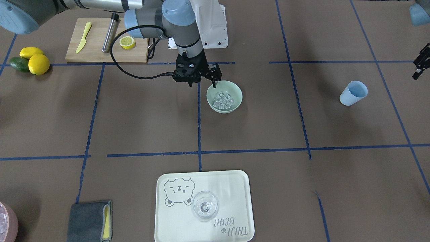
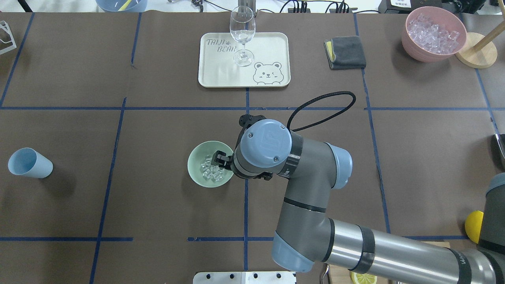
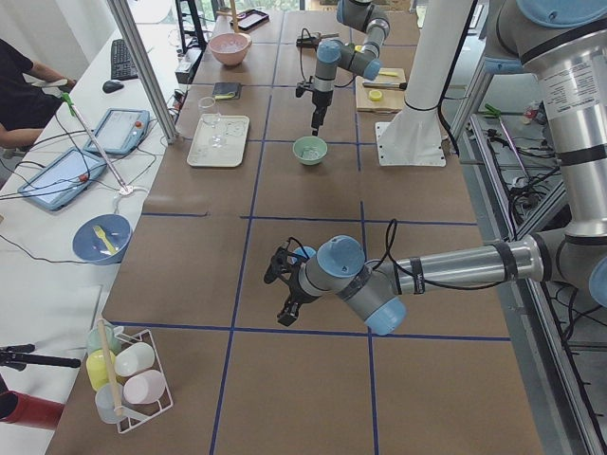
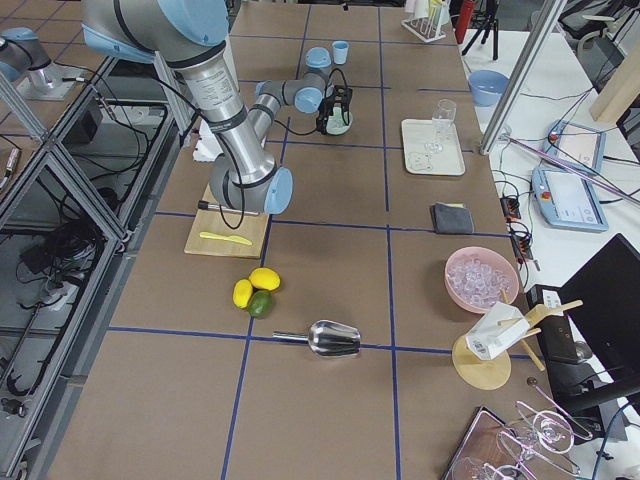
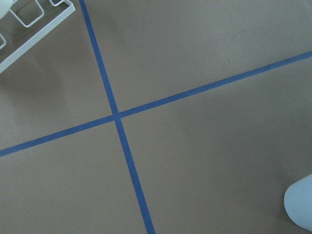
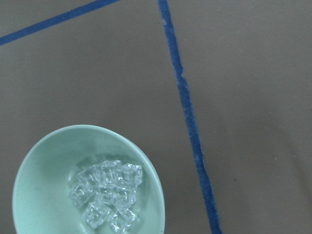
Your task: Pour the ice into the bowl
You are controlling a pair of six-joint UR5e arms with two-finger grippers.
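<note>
Glassy clear ice cubes (image 1: 224, 100) are sitting in the round mint-green bowl (image 1: 236, 105), mid-frame. Right gripper (image 1: 215, 84) is hovering over its upper-left rim, left gripper (image 1: 418, 71) far right; both are wide open.

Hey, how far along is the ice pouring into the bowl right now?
Done: the ice lies piled in the mint bowl. In hand: the right gripper sits at the bowl's rim, open and empty. Remaining: seemingly nothing to pour; the blue cup looks empty.

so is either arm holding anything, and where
The left gripper holds nothing; the right gripper sits at the bowl rim, its jaws open, not pinching it.
</note>
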